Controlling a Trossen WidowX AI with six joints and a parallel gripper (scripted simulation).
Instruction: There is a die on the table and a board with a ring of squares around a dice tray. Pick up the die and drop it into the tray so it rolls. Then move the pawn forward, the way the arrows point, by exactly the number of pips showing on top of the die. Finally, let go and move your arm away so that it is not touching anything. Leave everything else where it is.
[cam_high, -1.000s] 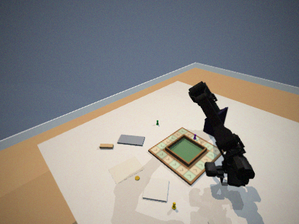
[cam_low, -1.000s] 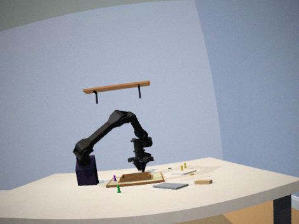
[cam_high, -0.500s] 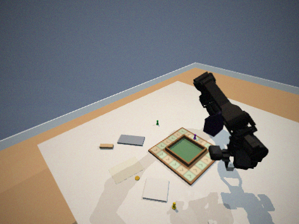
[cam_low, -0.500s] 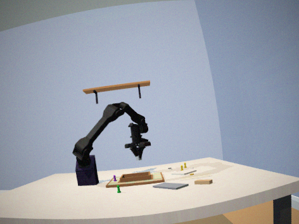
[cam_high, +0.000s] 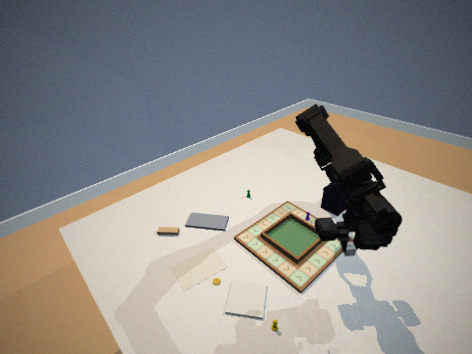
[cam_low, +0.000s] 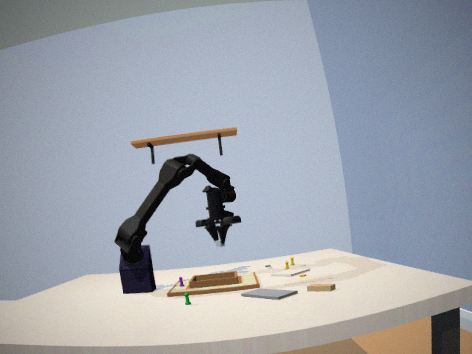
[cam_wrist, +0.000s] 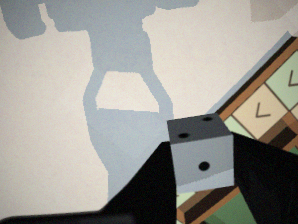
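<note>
My gripper (cam_high: 350, 242) (cam_low: 220, 242) (cam_wrist: 197, 145) is shut on the grey die (cam_high: 350, 248) (cam_low: 220, 244) (cam_wrist: 200, 160) and holds it up in the air, near the board's right side in the top view. The wrist view shows one die face with two pips and one with a single pip. The board (cam_high: 300, 277) (cam_low: 215, 290) (cam_wrist: 260, 109) has arrow squares around the green-floored tray (cam_high: 292, 237) (cam_low: 215, 281) (cam_wrist: 237, 212); nothing shows in it. A purple pawn (cam_high: 308, 216) (cam_low: 181, 282) stands upright on the board. The arm hides part of the board's right side.
A green pawn (cam_high: 248, 194) (cam_low: 187, 299) and yellow pawns (cam_high: 275, 325) (cam_low: 287, 265) stand off the board. A grey slab (cam_high: 207, 221) (cam_low: 270, 294), wooden block (cam_high: 168, 231) (cam_low: 321, 287), yellow disc (cam_high: 216, 281) (cam_low: 303, 275), pale sheet (cam_high: 200, 269) and white slab (cam_high: 246, 300) lie around. A shelf (cam_low: 185, 137) is behind.
</note>
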